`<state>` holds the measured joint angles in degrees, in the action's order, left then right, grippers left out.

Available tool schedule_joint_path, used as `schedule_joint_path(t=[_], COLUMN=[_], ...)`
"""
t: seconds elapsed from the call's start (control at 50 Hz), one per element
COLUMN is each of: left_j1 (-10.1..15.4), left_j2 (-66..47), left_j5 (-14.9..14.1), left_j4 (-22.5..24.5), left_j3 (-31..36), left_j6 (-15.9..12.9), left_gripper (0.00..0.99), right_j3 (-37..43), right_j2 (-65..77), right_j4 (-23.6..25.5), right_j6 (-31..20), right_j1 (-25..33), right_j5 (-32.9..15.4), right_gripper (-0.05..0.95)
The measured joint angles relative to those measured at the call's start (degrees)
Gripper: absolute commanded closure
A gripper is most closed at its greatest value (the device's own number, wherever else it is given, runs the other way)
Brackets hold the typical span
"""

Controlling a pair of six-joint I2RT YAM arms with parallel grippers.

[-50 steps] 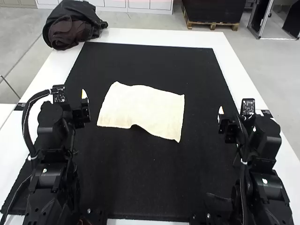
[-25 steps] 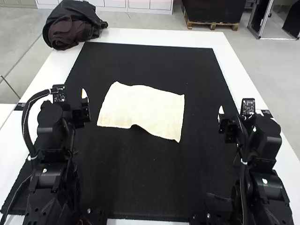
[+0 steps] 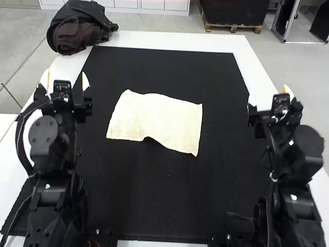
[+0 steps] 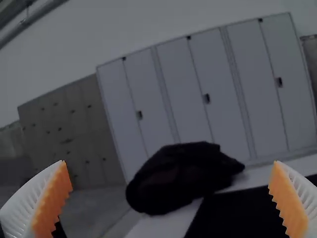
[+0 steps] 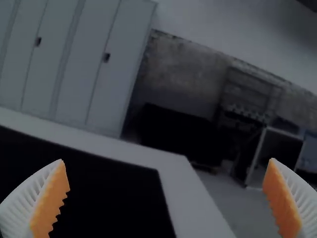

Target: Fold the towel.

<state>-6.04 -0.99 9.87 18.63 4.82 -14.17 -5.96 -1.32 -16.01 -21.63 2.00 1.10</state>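
From here I see the cream, roughly rectangular cloth towel (image 3: 157, 121) lying spread on the black mat (image 3: 154, 200) that covers much of the white counter (image 3: 169, 42), its near edge rucked up a little. The left gripper (image 3: 66, 81) and right gripper (image 3: 269, 96), well apart, both have their white, ribbed, orange-padded fingers wide open and empty.

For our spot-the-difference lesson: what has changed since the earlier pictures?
The left tool and the right tool have turned and risen. Nothing was taken hold of or let go. The towel stayed put, spread on the black mat.
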Motion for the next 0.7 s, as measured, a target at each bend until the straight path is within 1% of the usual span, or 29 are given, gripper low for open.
schedule_joint_path(t=[0.08, 0.18, 0.2, 0.26, 0.32, 0.38, 0.42, 0.5, 0.6, 0.7], left_j1=[0.0, 0.1, 0.1, 0.5, 1.0, 1.2, 1.2, 1.2, 1.2, 1.2], left_j2=[-4.0, -13.5, -15.5, -23.0, -29.8, -36.2, -40.0, -47.3, -54.1, -57.8], left_j5=[-0.5, -1.3, -1.5, -2.1, -2.4, -1.9, -1.4, 1.0, 3.1, 3.5], left_j4=[-0.2, -1.5, -1.9, -3.6, -4.9, -5.5, -5.6, -5.6, -5.6, -5.8], left_j3=[7.1, 18.9, 21.0, 28.3, 34.0, 38.1, 39.9, 41.8, 41.4, 39.2], left_j6=[-0.8, -0.5, -0.3, 0.7, 1.8, 2.9, 3.6, 4.7, 6.6, 7.9], left_gripper=[0.056, 0.036, 0.036, 0.036, 0.038, 0.036, 0.036, 0.038, 0.039, 0.039], right_j3=[-6.8, -16.9, -19.8, -25.2, -30.6, -34.9, -36.7, -38.6, -38.0, -34.9], right_j2=[-3.7, -12.5, -15.4, -21.7, -28.8, -35.6, -39.4, -46.0, -52.7, -57.8], right_j4=[0.0, 0.6, 1.4, 3.2, 5.7, 8.7, 10.1, 11.8, 13.3, 13.5], right_j6=[1.2, 4.1, 5.0, 6.8, 8.9, 11.0, 12.2, 14.3, 16.5, 18.3], right_j1=[0.0, 0.0, 0.0, 0.0, 0.0, 0.0, 0.0, 0.0, -0.1, -0.6], right_j5=[0.7, 1.3, 1.4, 1.5, 1.6, 1.7, 1.7, 1.7, 1.7, 1.7], right_gripper=[0.0, 0.0, 0.0, 0.0, 0.0, 0.0, 0.0, 0.0, 0.0, 0.0])
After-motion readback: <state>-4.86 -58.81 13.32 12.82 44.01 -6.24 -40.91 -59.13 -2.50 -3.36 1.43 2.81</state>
